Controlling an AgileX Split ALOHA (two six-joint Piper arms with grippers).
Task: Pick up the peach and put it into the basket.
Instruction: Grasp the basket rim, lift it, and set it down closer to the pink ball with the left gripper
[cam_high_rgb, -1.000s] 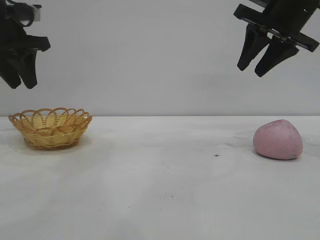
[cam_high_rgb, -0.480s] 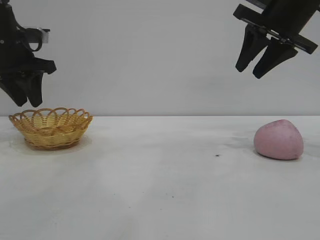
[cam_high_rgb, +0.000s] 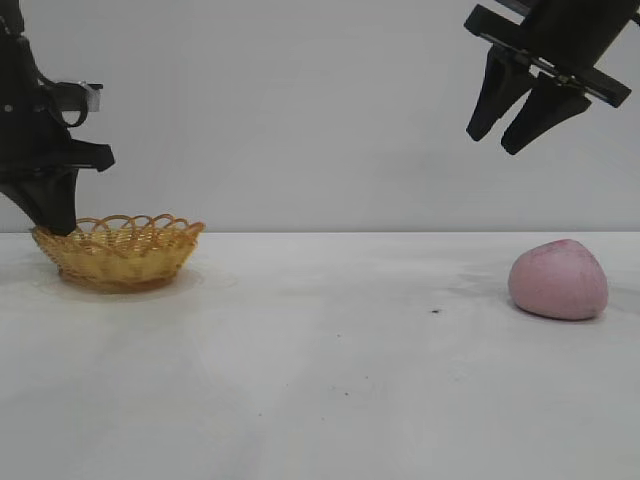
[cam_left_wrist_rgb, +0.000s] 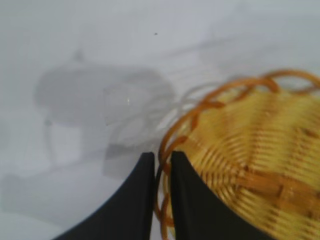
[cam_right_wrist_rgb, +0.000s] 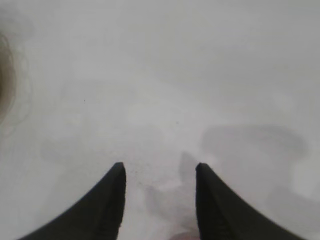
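White tabletop (cam_high_rgb: 330, 380): left gripper (cam_left_wrist_rgb: 161, 165) seemingly clenched on basket (cam_high_rgb: 120, 250) rim, right gripper (cam_high_rgb: 512, 105) spread above peach (cam_high_rgb: 557, 279).

You have a matte pink, rounded peach (cam_high_rgb: 558, 280) tapering to a blunt point, lying on its side on the white table at the right side of the exterior view, nothing touching it. Well apart from it, at the left, sits the shallow yellow-orange wicker basket (cam_high_rgb: 122, 250) with its scalloped looped rim. It stands upright on the table. In the left wrist view you can see its woven floor and open loops (cam_left_wrist_rgb: 250, 160).
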